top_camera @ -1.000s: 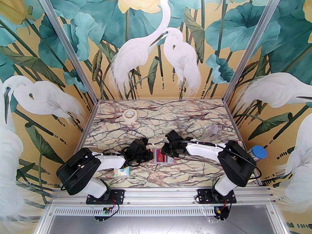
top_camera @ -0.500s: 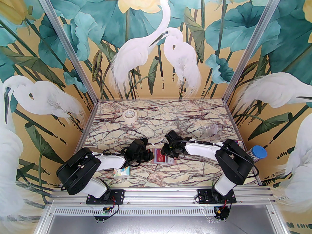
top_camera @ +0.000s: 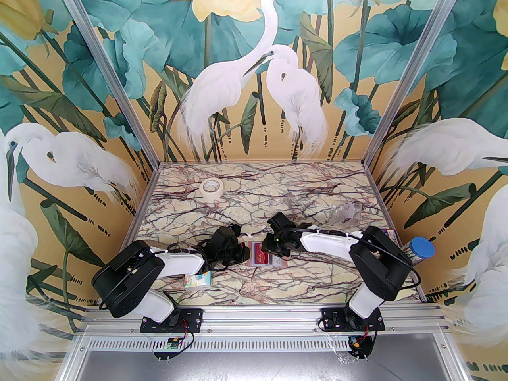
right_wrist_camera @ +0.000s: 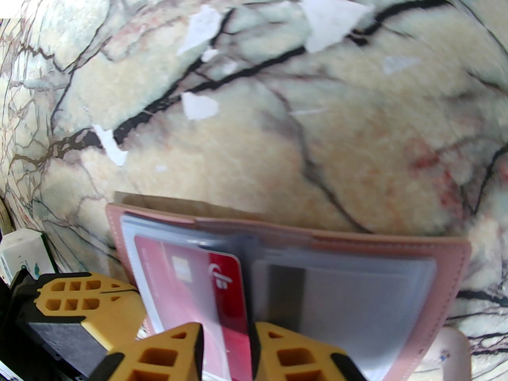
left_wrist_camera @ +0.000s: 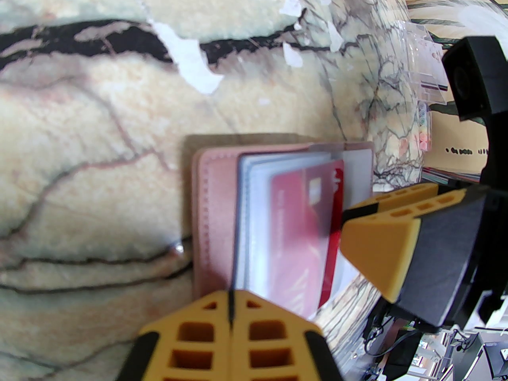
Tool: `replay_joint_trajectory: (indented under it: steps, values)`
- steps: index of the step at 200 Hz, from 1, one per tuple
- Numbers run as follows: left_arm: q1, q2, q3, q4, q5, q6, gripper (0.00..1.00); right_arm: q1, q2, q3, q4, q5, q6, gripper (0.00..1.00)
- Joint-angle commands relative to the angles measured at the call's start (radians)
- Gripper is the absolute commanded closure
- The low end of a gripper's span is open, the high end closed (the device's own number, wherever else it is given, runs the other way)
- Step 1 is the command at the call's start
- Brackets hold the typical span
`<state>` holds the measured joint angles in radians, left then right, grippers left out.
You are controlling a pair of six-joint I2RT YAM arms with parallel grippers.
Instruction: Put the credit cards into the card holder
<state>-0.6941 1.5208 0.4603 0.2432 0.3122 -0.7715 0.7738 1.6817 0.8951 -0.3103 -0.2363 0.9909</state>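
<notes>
Marble-print table (top_camera: 301, 280) has a tape roll (top_camera: 211, 189) at the back, a clear plastic box (top_camera: 344, 213) right, a blue-capped tube (top_camera: 420, 249) at the edge. The pink card holder (right_wrist_camera: 448, 276) lies open mid-table. Left gripper (left_wrist_camera: 231, 308), jaws pressed together, pinches a sleeve edge; right gripper's fingers are parted over the glossy red card (right_wrist_camera: 222, 292) in its clear pocket

The red card (right_wrist_camera: 222, 288) is blurred under a clear sleeve, its print unreadable, its lower end cut off by the right hand (right_wrist_camera: 228, 355). The holder's (left_wrist_camera: 214, 212) near corner hides behind the left hand (left_wrist_camera: 232, 312). The tissue pack (top_camera: 198, 280) lies partly under the left arm.
</notes>
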Motion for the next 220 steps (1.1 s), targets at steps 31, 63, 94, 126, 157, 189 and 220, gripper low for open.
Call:
replay_joint_trajectory:
  steps: [31, 63, 94, 126, 157, 189, 220]
  values:
    - [-0.004, 0.039, -0.017, -0.021, -0.025, -0.006, 1.00, 0.017, 0.026, 0.033, 0.002, -0.017, 0.000, 0.74]
    - [-0.004, 0.039, -0.019, -0.021, -0.025, -0.004, 1.00, 0.022, 0.028, 0.034, 0.007, -0.021, 0.006, 0.74]
    - [-0.004, 0.039, -0.019, -0.021, -0.025, -0.005, 1.00, 0.025, 0.031, 0.033, 0.009, -0.021, 0.008, 0.74]
    - [-0.004, 0.038, -0.019, -0.021, -0.025, -0.005, 1.00, 0.028, 0.035, 0.036, 0.016, -0.026, 0.011, 0.74]
    - [-0.005, 0.038, -0.018, -0.021, -0.025, -0.005, 1.00, 0.033, 0.038, 0.040, 0.024, -0.035, 0.014, 0.74]
    - [-0.004, 0.038, -0.019, -0.020, -0.025, -0.005, 1.00, 0.036, 0.042, 0.039, 0.031, -0.040, 0.016, 0.74]
    - [-0.004, 0.038, -0.019, -0.018, -0.023, -0.005, 1.00, 0.037, 0.039, 0.035, 0.040, -0.043, 0.016, 0.75]
